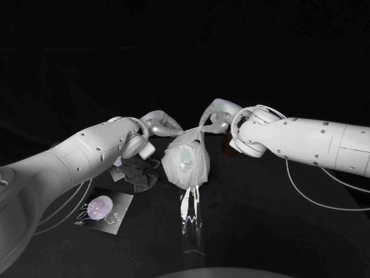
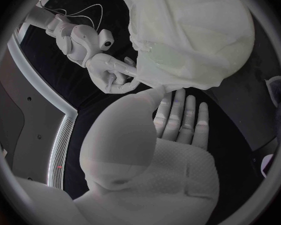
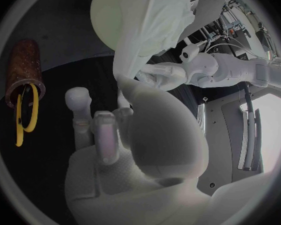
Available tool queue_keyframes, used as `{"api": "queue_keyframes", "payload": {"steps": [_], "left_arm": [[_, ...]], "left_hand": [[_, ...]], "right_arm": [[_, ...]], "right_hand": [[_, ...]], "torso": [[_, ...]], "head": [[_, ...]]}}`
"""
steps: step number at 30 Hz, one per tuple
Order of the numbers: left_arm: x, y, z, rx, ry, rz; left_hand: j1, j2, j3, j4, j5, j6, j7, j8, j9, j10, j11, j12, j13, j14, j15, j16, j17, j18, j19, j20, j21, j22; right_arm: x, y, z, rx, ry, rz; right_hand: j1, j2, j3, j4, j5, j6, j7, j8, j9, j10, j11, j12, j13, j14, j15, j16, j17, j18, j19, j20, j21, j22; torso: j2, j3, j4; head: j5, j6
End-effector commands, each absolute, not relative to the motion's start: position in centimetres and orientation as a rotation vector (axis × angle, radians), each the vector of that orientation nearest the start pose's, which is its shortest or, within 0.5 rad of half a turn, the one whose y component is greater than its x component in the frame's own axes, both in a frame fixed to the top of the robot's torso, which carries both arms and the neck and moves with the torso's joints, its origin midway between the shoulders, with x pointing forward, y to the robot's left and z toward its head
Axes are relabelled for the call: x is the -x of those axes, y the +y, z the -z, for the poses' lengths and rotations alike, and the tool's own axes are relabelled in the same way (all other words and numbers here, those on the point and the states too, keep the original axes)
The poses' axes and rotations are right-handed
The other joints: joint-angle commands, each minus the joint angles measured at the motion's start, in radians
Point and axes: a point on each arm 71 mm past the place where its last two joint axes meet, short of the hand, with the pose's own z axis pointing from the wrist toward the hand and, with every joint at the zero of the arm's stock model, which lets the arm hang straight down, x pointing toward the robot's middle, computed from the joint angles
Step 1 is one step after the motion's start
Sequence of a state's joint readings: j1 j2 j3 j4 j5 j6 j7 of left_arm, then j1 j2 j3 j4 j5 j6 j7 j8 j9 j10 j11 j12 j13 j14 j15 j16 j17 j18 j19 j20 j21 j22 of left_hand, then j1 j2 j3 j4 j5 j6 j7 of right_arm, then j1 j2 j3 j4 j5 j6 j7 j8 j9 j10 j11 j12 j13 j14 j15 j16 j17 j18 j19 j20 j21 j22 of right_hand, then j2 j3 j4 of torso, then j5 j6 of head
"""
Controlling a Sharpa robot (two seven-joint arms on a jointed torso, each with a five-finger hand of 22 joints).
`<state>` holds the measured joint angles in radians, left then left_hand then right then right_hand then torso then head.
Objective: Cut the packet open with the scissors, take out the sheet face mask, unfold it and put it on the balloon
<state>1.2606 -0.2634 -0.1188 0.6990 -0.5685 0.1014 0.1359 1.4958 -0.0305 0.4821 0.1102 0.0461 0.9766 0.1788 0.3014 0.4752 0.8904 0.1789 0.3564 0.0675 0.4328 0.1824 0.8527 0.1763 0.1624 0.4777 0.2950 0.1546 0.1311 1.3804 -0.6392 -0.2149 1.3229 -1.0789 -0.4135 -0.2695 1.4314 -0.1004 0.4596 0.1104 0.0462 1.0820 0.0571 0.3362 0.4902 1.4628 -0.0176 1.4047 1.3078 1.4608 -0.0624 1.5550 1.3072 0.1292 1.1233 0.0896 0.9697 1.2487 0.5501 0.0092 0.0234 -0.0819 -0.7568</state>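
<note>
The white sheet mask (image 1: 188,159) hangs draped over the pale balloon (image 3: 112,15) at the table's middle. My left hand (image 1: 158,125) and right hand (image 1: 217,116) meet at its top from either side. In the left wrist view the right hand (image 2: 109,75) pinches the mask's (image 2: 190,40) edge. In the right wrist view the left hand (image 3: 165,75) pinches the mask (image 3: 156,30) from the other side. The cut packet (image 1: 104,212) lies flat near the front left. Yellow-handled scissors (image 3: 25,110) stand in a brown cup (image 3: 23,67).
A dark crumpled object (image 1: 139,172) sits on the table just left of the balloon, under my left forearm. The brown cup (image 1: 228,145) stands below my right wrist. A clear, shiny cylinder holds up the balloon from below.
</note>
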Motion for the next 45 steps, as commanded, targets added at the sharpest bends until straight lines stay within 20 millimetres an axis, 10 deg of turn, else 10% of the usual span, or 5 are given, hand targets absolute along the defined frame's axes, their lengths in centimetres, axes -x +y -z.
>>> {"api": "queue_keyframes", "payload": {"steps": [1,45], "left_arm": [[-59.5,11.6,21.7,0.504,1.962,1.161],[-59.5,10.1,23.7,0.432,1.874,1.060]], "left_hand": [[-0.008,0.000,0.006,-0.003,0.001,-0.007,-0.001,0.005,0.002,0.004,-0.002,-0.003,-0.001,0.007,0.002,0.004,0.001,0.007,0.009,-0.003,0.001,0.000],[-0.016,-0.002,0.049,-0.024,0.001,-0.023,0.007,0.050,0.039,0.029,-0.013,0.002,0.001,0.043,-0.009,0.035,0.006,0.016,0.092,-0.004,0.024,0.012]], "right_arm": [[-53.8,-17.5,16.8,-0.201,1.728,-0.554],[-55.1,-17.0,17.7,-0.201,1.815,-0.401]], "right_hand": [[0.004,-0.002,0.005,0.001,0.003,0.005,0.004,0.006,0.002,0.073,0.003,0.001,0.168,0.099,-0.002,0.003,0.233,0.009,0.004,0.000,0.001,0.002],[-0.004,-0.006,0.014,-0.001,0.003,-0.003,0.005,0.005,0.003,0.069,0.004,-0.021,0.156,0.095,-0.001,-0.001,0.223,0.012,-0.005,-0.002,-0.017,-0.005]], "torso": [[0.001,0.0000,-0.0006],[0.003,0.0018,-0.0026]], "head": [[0.000,-0.002],[-0.006,-0.025]]}}
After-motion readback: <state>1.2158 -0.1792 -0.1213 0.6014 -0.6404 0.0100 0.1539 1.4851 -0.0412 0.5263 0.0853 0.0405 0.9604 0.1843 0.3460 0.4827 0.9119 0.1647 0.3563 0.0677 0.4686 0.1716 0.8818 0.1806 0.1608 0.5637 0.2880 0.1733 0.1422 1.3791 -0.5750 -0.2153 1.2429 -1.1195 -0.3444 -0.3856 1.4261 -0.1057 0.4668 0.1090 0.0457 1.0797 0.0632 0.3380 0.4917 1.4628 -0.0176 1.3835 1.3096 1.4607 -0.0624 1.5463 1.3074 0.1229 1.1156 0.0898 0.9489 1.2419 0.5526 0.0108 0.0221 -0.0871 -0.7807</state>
